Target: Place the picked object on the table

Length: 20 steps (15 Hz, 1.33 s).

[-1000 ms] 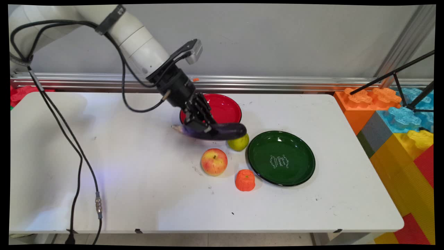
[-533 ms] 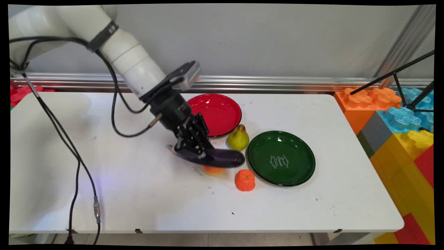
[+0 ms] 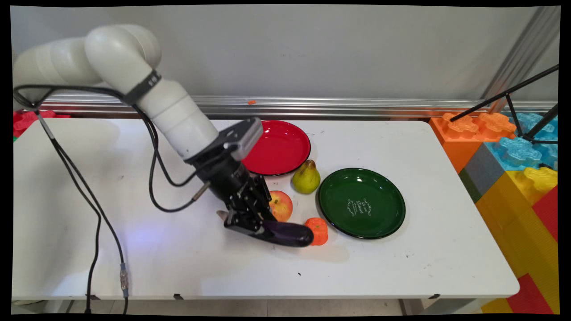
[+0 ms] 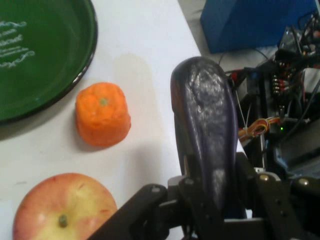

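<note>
A dark purple eggplant (image 3: 285, 232) (image 4: 207, 130) is clamped between the fingers (image 3: 244, 224) of the black gripper (image 3: 246, 221), low over the white table (image 3: 187, 258); its rounded end juts out beyond the fingertips and its pale stem tip pokes out behind them. Just beside that far end sits a small orange fruit (image 3: 317, 230) (image 4: 102, 114) (whether the two touch I cannot tell). A red-yellow apple (image 3: 281, 206) (image 4: 64, 207) lies close by the fingers' side. Beyond it stands a green pear (image 3: 306, 177). The green plate (image 3: 362, 203) (image 4: 35, 55) lies past the orange fruit, and the red plate (image 3: 277, 147) behind the gripper.
</note>
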Tool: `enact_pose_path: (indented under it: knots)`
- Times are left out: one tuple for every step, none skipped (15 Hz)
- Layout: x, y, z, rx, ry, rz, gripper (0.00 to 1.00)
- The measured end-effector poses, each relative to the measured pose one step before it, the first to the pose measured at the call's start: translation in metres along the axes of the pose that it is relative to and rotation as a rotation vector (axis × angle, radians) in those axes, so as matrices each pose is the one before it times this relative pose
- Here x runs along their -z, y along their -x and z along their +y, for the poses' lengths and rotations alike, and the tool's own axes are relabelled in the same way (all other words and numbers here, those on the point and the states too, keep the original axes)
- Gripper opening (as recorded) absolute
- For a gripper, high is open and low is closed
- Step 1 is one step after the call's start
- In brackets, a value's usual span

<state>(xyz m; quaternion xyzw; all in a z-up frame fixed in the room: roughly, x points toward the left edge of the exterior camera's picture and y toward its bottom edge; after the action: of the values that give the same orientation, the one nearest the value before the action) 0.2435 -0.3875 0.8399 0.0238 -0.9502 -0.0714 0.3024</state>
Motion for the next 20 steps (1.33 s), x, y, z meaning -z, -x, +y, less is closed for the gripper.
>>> enact_pose_path:
  knots:
    - [-0.00666, 0.00341, 0.00054, -0.01402, 0.00105, -0.00592, 0.0]
    - [-0.00545, 0.00318, 0.00027, -0.0121, -0.00009, -0.00584, 0.0]
    - [-0.00598, 0.00384, 0.00028, -0.01289, -0.0004, -0.00676, 0.0]
    - [-0.00579, 0.00389, 0.00021, -0.01211, -0.00038, -0.00729, 0.0]
    - [-0.0041, 0.00243, 0.00001, -0.00848, -0.00051, -0.0046, 0.0]
    - [-0.00391, 0.00241, 0.00003, -0.00755, -0.00068, -0.00488, 0.0]
    - [-0.00458, 0.00251, 0.00001, -0.00801, -0.00069, -0.00451, 0.0]
    - [-0.00503, 0.00261, 0.00002, -0.00799, -0.001, -0.00446, 0.0]
    - [-0.00484, 0.00217, -0.00004, -0.00785, -0.0012, -0.00388, 0.0]
    - [-0.0038, 0.00165, -0.00016, -0.00597, -0.00169, -0.00308, 0.0]
    - [-0.00407, 0.00186, -0.00028, -0.00621, -0.00192, -0.00348, 0.0]
    - [-0.00355, 0.00178, -0.00031, -0.00525, -0.00227, -0.00325, 0.0]
    - [-0.00262, 0.00147, -0.00022, -0.00434, -0.0022, -0.00258, 0.0]
    - [-0.00283, 0.00163, -0.00029, -0.00451, -0.00245, -0.0027, 0.0]
    - [-0.00237, 0.00149, -0.0002, -0.00402, -0.00229, -0.003, 0.0]
    - [-0.00163, 0.00102, -0.00019, -0.00372, -0.00247, -0.00131, 0.0]
    - [-0.00166, 0.00128, -0.00015, -0.00381, -0.00264, -0.00197, 0.0]
    - [-0.00148, 0.00106, -0.00015, -0.0041, -0.00256, -0.00139, 0.0]
    - [-0.00111, 0.00094, 0.00003, -0.00374, -0.0018, -0.00147, 0.0]
    - [-0.00132, 0.00106, 0.00006, -0.00396, -0.0014, -0.00145, 0.0]
